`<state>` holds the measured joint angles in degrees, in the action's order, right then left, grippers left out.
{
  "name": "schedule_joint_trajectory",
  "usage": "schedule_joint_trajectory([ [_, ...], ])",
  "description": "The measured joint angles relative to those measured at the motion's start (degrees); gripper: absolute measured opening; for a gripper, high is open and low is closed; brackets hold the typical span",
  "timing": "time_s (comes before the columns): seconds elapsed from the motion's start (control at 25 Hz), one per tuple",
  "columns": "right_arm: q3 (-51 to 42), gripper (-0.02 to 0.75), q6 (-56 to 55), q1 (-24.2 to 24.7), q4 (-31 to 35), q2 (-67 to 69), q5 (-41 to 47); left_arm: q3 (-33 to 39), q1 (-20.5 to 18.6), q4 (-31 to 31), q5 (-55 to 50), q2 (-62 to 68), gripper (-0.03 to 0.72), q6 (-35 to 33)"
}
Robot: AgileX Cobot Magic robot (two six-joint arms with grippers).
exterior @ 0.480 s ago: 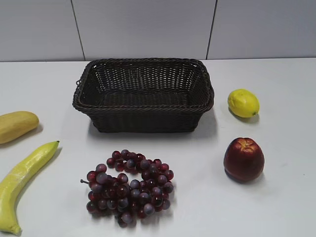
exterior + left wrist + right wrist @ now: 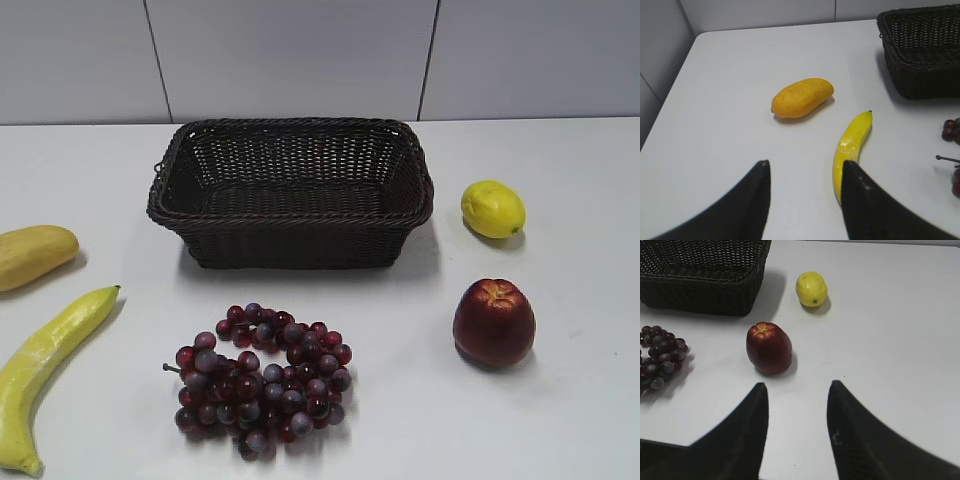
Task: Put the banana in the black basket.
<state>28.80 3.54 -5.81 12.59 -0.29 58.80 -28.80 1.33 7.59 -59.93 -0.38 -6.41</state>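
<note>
Off-ext. view: left pincer (image 2: 805, 172) short of banana (image 2: 852, 145).

the black basket (image 2: 290, 195) is woven wicker, dark brown-black, rough and ribbed with a braided rim and a faint sheen on the strands. the banana (image 2: 48, 368) has a smooth, waxy yellow-green skin that catches soft highlights. the plump yellow-tan fruit (image 2: 802, 97) looks matt and finely dimpled. the lemon (image 2: 492, 208) is glossy and lightly pitted, the apple (image 2: 768, 348) smooth, dark red and shiny. the grapes (image 2: 263, 378) are glossy beads. the desk (image 2: 560, 400) is smooth, matt white.
</note>
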Motion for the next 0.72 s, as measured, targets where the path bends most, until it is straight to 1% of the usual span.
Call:
schedule_joint_trajectory([
  [0.6, 0.0, 0.299, 0.0, 0.0, 0.0, 0.0, 0.0, 0.0, -0.1, 0.1, 0.2, 0.2, 0.448, 0.0],
  [0.72, 0.0, 0.299, 0.0, 0.0, 0.0, 0.0, 0.0, 0.0, -0.1, 1.4, -0.3, 3.4, 0.448, 0.0],
])
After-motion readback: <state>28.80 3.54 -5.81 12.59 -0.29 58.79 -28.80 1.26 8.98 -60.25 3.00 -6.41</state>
